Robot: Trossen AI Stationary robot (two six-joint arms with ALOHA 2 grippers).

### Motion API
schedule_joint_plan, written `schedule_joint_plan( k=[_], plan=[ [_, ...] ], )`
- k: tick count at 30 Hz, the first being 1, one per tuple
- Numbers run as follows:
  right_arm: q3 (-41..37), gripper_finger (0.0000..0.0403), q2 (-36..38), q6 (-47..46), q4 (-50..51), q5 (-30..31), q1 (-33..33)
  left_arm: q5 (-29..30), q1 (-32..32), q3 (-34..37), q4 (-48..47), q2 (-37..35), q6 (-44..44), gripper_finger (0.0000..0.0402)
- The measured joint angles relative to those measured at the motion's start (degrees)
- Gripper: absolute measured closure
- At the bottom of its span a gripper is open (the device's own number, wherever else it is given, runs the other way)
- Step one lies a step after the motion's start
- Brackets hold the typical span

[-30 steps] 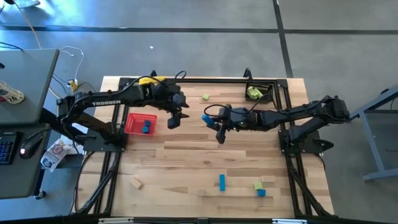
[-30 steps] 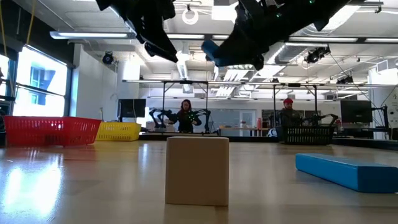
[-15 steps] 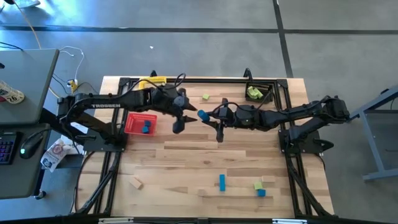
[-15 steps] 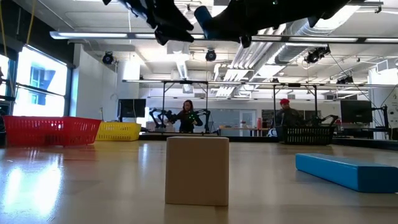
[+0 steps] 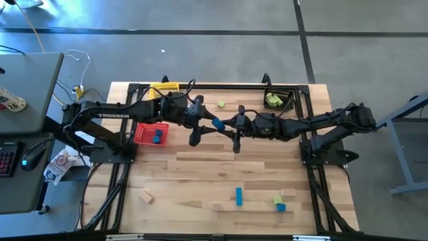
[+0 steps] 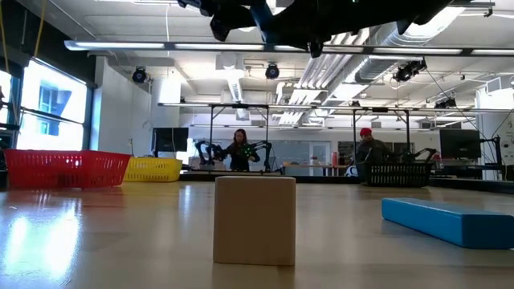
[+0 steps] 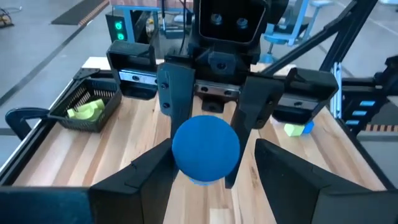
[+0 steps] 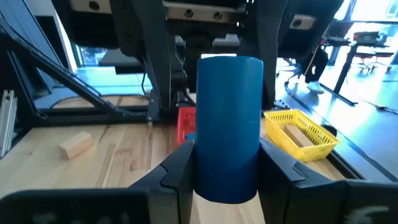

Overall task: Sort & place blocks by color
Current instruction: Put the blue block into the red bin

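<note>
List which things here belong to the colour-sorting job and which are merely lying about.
Job: blue cylinder in right gripper, left gripper open around it, blue bar, green block, tan block, red basket, yellow basket, black basket.
Lying about: keyboard, mouse on side desk.

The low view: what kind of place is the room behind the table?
Probably a robotics lab or workshop: an open hall with exposed ceiling ducts, another robot rig on a metal frame across the room, and two people standing at work stations.
</note>
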State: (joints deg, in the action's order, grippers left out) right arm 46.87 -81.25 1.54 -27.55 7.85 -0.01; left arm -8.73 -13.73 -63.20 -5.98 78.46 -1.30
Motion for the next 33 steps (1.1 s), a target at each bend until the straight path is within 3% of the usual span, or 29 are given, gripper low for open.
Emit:
schedule_joint_plan(
  k=[9, 21, 28, 33],
  plan=[
    [0.0, 0.0296, 0.0, 0.0, -0.99, 0.01, 0.0, 0.15, 0.01, 0.0, 2.41, 0.0, 1.16, 0.0202],
    [0.0, 0.0296, -0.02, 0.05, -0.76, -0.34, 0.08, -0.28, -0.18, 0.0, 1.85, 0.39, -0.36, 0.0289],
    [0.0, 0.0295, -0.04, 0.0, -0.52, -0.63, 0.04, -0.38, -0.23, -0.02, 1.18, 0.39, -0.72, 0.0292],
    [0.0, 0.0228, -0.01, -0.83, 1.22, -0.59, 0.04, 0.23, -0.19, -0.02, -2.01, 0.45, -0.87, 0.0295]
  ],
)
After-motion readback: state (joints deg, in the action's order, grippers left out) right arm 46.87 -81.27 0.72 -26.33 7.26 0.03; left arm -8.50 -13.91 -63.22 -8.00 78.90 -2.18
